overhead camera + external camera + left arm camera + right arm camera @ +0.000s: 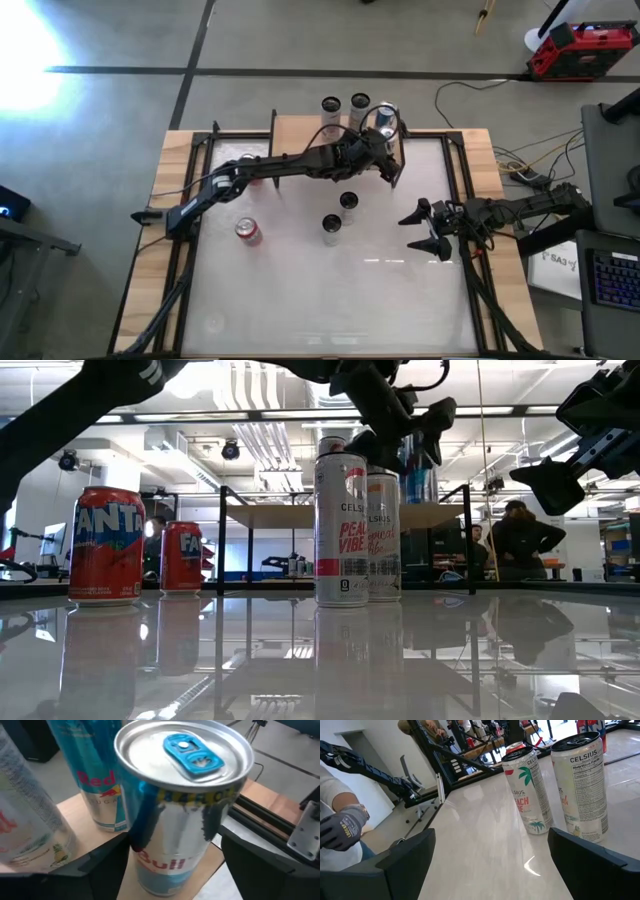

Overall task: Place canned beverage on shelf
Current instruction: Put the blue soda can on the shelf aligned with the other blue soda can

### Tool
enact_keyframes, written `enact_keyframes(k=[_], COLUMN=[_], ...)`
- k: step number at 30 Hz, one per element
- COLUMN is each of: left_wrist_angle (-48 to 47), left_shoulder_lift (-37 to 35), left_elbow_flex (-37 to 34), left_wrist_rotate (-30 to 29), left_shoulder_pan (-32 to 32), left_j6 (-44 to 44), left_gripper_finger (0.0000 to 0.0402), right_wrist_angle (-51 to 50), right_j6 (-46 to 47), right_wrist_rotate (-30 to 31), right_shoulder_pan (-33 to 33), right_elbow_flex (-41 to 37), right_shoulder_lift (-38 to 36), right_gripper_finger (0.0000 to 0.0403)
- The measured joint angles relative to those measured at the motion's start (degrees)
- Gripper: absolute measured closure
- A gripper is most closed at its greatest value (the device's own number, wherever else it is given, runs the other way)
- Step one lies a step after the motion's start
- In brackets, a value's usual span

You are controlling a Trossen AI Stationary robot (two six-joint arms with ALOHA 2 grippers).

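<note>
The shelf (300, 132) stands at the table's far edge, its tan top (261, 791) bearing four cans. Three stand at its back (331, 105) (359, 102). The fourth is a blue-and-silver Red Bull can (385, 118) with a blue tab (192, 755), at the shelf's right end. My left gripper (388, 150) reaches over the table to it and is closing on this can. My right gripper (430, 228) waits open at the table's right side, nothing between its fingers (405, 855). My left gripper has the Red Bull can between its two fingers (107, 870), one on each side of the can's lower body (150, 860). The fingers come from the table's near side, slanting down. The can stands upright with its bottom (165, 887) at the shelf's top.
Two tall Celsius cans (348, 203) (332, 226) stand mid-table, and two Fanta cans (248, 232) (182, 557) stand at the left. A second Red Bull can (97, 780) is close beside the first. A gloved hand (340, 827) and people (520, 540) show beyond the table.
</note>
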Motion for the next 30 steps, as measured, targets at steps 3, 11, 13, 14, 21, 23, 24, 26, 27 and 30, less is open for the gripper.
enact_keyframes(k=[3,11,13,14,21,23,24,26,27,30], left_wrist_angle=[0.37,0.71,0.60,0.52,0.31,0.35,0.35,0.35,0.43,0.89], left_shoulder_lift=[0.09,0.17,0.17,0.17,0.22,0.22,0.22,0.22,0.22,0.22], left_elbow_flex=[0.00,0.00,0.00,0.00,0.00,0.00,0.00,0.00,0.00,0.00], left_wrist_rotate=[0.34,0.55,0.45,0.32,-1.04,-1.06,-1.06,-0.89,-0.48,1.69], left_shoulder_pan=[0.23,0.42,0.42,0.42,0.40,0.40,0.40,0.40,0.40,0.64], left_j6=[0.01,-0.03,-0.58,-1.01,-2.64,-2.48,-2.19,-1.58,-1.27,0.37], left_gripper_finger=[0.0129,0.0175,0.0172,0.0167,0.0104,0.0086,0.0077,0.0062,0.0055,0.0041], right_wrist_angle=[-0.01,0.01,0.02,0.02,0.02,0.00,0.02,-0.01,0.00,0.02], right_j6=[0.00,0.00,0.00,0.00,0.00,0.00,0.00,0.00,-0.01,0.00], right_wrist_rotate=[0.00,-0.01,0.00,0.01,0.01,-0.01,0.01,-0.02,-0.02,-0.02], right_shoulder_pan=[0.00,0.02,0.00,0.00,0.01,0.02,0.02,0.02,0.00,0.01], right_elbow_flex=[0.00,0.00,-0.01,0.01,0.01,0.00,0.01,-0.01,-0.02,0.01], right_shoulder_lift=[0.00,0.00,0.00,0.00,0.00,0.00,0.00,0.00,0.00,0.00], right_gripper_finger=[0.0033,0.0033,0.0033,0.0033,0.0033,0.0033,0.0033,0.0033,0.0033,0.0033])
